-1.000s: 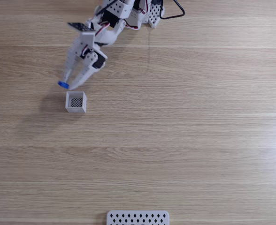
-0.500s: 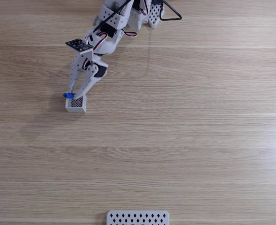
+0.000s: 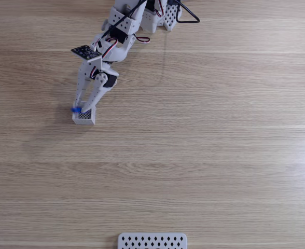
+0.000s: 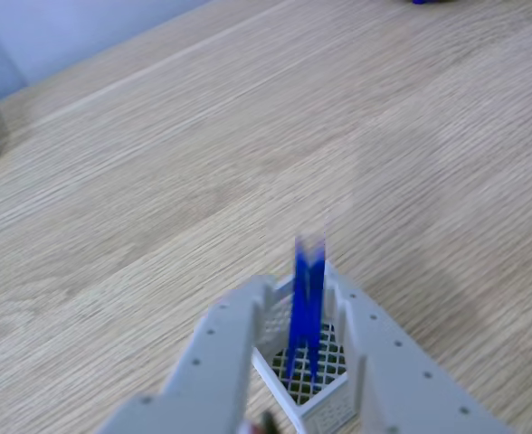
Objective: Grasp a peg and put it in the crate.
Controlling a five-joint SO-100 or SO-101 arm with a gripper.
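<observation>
The gripper (image 3: 83,110) had dropped over the crate (image 3: 84,118), opening to release the upright peg (image 4: 306,307) into it.

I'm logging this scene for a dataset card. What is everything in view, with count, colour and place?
peg: one, bright blue, upright and blurred, over the crate's opening between the fingers.
crate: one, white with dark mesh bottom, on the table at left in the fixed view.
perforated plate: one, white, at the bottom edge in the fixed view.
table: one, light wood.
cable: one, black, at the arm's base.
arm: one, white, reaching from the top edge.
gripper: one, white, at the crate; fingers flank the peg.
</observation>
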